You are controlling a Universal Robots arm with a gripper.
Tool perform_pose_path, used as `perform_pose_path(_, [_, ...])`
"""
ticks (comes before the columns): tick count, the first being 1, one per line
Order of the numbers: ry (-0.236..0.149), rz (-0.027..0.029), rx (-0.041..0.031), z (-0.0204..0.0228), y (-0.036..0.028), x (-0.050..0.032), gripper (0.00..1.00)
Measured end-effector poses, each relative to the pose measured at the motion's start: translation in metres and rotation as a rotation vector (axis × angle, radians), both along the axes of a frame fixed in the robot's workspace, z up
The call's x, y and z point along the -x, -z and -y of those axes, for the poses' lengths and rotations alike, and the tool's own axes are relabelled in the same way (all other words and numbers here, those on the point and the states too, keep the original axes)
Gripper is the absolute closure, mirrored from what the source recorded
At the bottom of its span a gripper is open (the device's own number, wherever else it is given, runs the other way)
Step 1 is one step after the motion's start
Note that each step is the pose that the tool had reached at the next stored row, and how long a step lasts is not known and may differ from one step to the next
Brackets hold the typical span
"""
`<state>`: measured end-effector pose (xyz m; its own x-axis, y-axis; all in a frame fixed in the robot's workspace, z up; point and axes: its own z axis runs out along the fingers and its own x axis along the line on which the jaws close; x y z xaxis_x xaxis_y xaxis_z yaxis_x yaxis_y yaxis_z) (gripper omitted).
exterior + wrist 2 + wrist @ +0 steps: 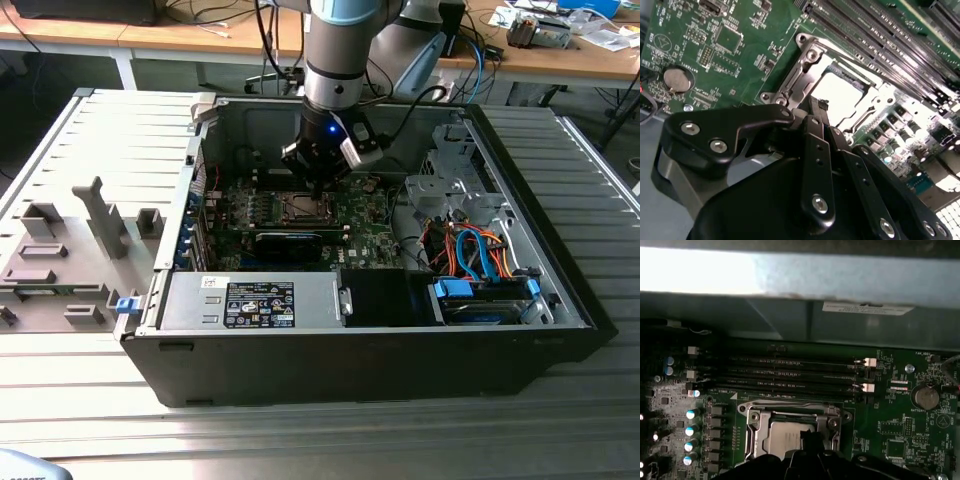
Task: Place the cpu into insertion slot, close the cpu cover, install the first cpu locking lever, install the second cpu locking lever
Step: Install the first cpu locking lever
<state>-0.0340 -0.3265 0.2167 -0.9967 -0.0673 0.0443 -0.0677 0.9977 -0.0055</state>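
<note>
Above insertion slot [790, 432]: claw [819, 107] clenched, tips near cpu cover [805, 62] edge.

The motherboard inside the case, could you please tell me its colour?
Green motherboard, dotted with small silvery and black components; clearest in the second wrist view.

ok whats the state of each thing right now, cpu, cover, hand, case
cpu: seated flat in the insertion slot
cpu cover: down over the slot, framing the cpu
hand: fingers together, tips just above the cover's edge, holding nothing
computer case: lying on its side, side panel off
</note>
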Motion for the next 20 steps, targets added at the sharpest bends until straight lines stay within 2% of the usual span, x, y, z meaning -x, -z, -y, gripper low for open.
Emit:
perform_pose_path(5, [0.008,0.0001,0.0237,0.0004,-0.0036,0.0,0.89])
perform_pose_path(6, [0.023,-0.0001,0.0321,0.0005,-0.004,-0.0001,0.89])
perform_pose_path(7, [0.034,-0.0002,0.0347,0.0005,-0.004,-0.0001,0.89])
perform_pose_path(10, [0.058,-0.0007,0.0385,0.0005,-0.0045,-0.0001,0.89])
perform_pose_path(12, [0.06,-0.0007,0.0388,0.0005,-0.0074,-0.0001,0.89])
perform_pose_path(14, [0.06,-0.0006,0.0387,0.0005,-0.0129,-0.0001,0.89])
perform_pose_path(15, [0.06,-0.0007,0.0389,0.0005,-0.0191,-0.0001,0.89])
perform_pose_path(16, [0.06,-0.0006,0.0387,0.0005,-0.0225,-0.0001,0.89])
perform_pose_path(20, [0.06,-0.0006,0.0392,0.0006,-0.0291,-0.0001,0.89])
